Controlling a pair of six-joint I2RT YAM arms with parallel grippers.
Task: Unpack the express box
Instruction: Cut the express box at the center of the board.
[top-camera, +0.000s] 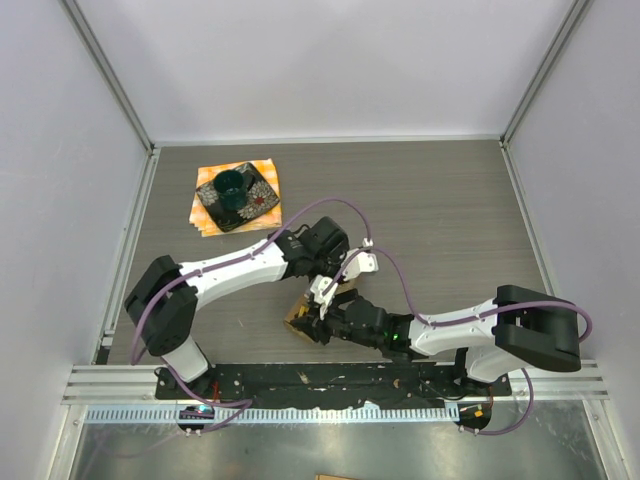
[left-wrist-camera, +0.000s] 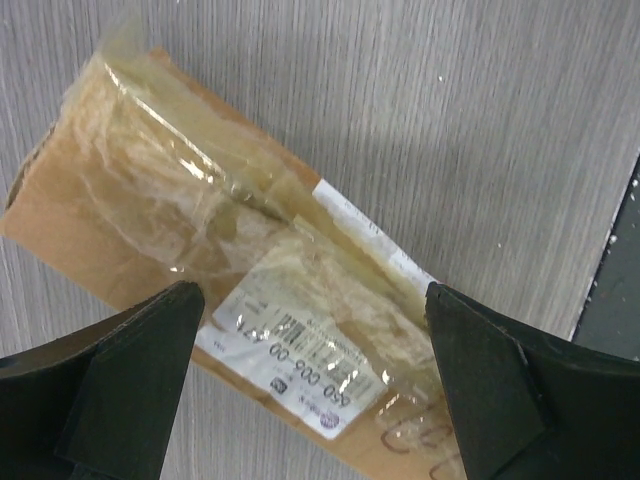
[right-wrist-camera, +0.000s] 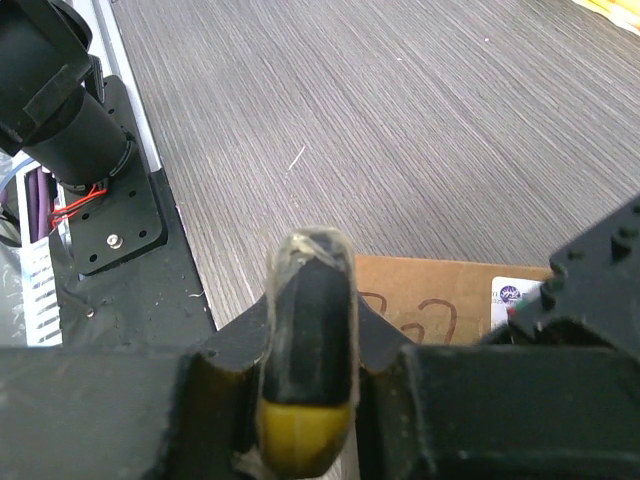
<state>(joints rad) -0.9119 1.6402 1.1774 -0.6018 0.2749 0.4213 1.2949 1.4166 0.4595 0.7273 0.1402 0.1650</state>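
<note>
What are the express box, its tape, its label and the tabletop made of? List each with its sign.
Express box: brown cardboard, matte, going by its creased edge.
Tape: clear plastic, glossy; glare and wrinkles show.
Label: white printed paper, likely, with a barcode.
Tabletop: grey wood-grain surface, probably laminate; fine streaks, matte.

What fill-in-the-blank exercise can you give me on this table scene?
The left pincer hangs over the express box with its jaws ___.
The box's label is ___.
The right pincer grips a black tool with a ___ end.
The dark dish sits on an ___ cloth.
Missing words: open, white, yellow, orange.
</note>
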